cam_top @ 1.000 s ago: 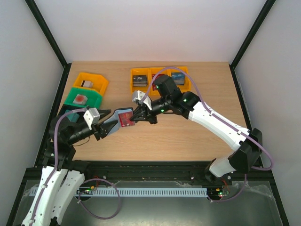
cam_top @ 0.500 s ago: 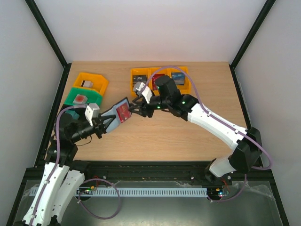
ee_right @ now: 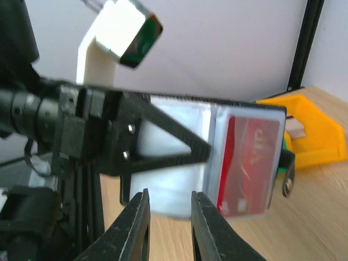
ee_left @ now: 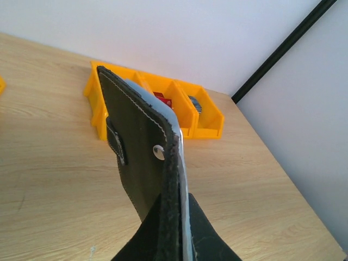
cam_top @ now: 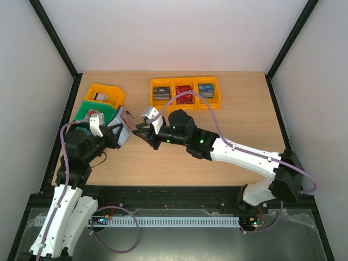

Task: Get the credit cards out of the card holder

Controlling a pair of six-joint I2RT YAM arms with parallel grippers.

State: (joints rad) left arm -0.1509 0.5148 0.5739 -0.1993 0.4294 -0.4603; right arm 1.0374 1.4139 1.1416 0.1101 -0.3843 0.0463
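Compared with a second back, the card holder (cam_top: 123, 128) has been pulled away from the middle of the worktop (cam_top: 244, 114) and carried over toward the left edge. The right gripper (cam_top: 140, 134) has been brought along after it. The holder is now held up off the wood, just beside the green bin (cam_top: 89, 107), with the yellow bin (cam_top: 114, 92) sat behind that near the far left corner.

It's pinched at its lower end by the left gripper (ee_left: 176, 242), fingers pressed tight on the leather. From the left wrist it's seen edge-on: black outside, pale stitching, snap tab (ee_left: 116, 142) hanging off the side. From the right wrist the open inside is faced, and a red card (ee_right: 247, 163) is seen tucked in the right-hand clear pocket, with a strip of it already sticking out toward the fold. No other card can be made out in the holder.

The right gripper's fingers (ee_right: 133, 228) are parted by a narrow gap and nothing is caught between them. They're held right by the holder's lower edge; whether it's actually touched can't be told.

Along the far edge an orange three-slot bin (cam_top: 185, 103) is parked, with a card stack (cam_top: 161, 93) in each slot: greyish, red, bluish.
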